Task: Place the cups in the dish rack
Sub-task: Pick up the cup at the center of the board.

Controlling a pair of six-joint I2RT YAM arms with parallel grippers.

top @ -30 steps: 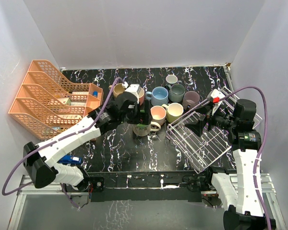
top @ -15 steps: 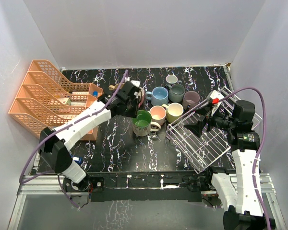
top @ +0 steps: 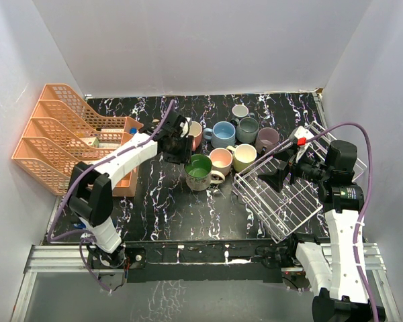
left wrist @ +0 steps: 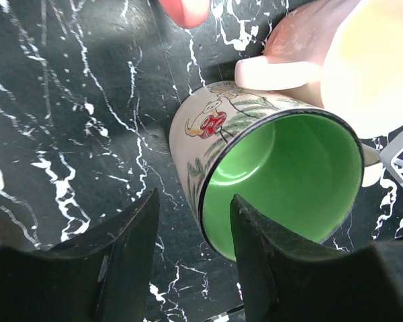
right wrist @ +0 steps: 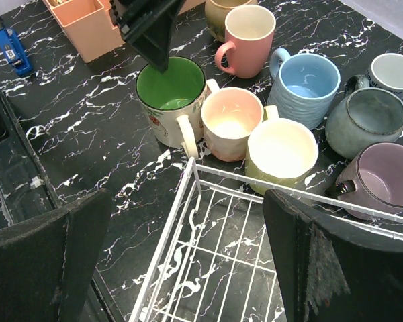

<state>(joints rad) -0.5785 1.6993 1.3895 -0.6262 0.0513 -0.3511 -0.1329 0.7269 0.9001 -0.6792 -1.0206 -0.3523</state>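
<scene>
The green-lined mug is seen upright on the black marbled table, its rim between the tips of the left gripper, whose fingers are closing on it. Its cream outside is printed with a red flower and leaves. The right gripper is released, over the dish rack.
</scene>
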